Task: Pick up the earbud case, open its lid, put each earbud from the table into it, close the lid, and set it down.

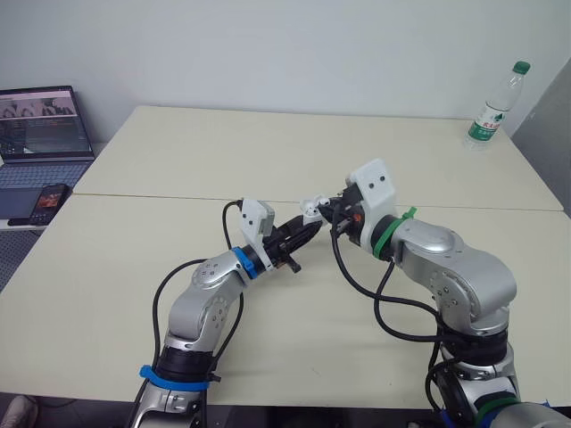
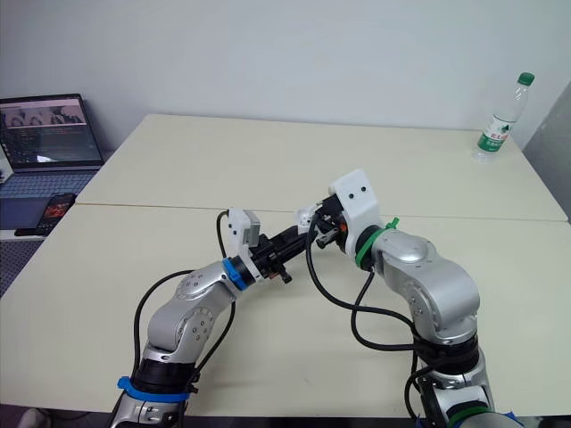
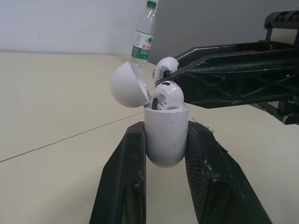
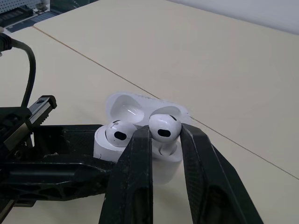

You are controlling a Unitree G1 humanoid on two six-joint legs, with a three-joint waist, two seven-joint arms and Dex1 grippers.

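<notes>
- My left gripper (image 3: 166,127) clamps the earbud case (image 3: 164,145) between both jaws, lid (image 3: 126,86) swung open.
- Seated earbud (image 4: 116,132) rests in the case.
- My right gripper (image 4: 164,129) pinches the second earbud (image 4: 163,124) at the case's mouth, beside the seated one.

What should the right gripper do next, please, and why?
Probably ease the held earbud down into the free slot of the case, then release. The right gripper grips it just over the open case, which the left gripper holds; the other earbud is seated.
</notes>
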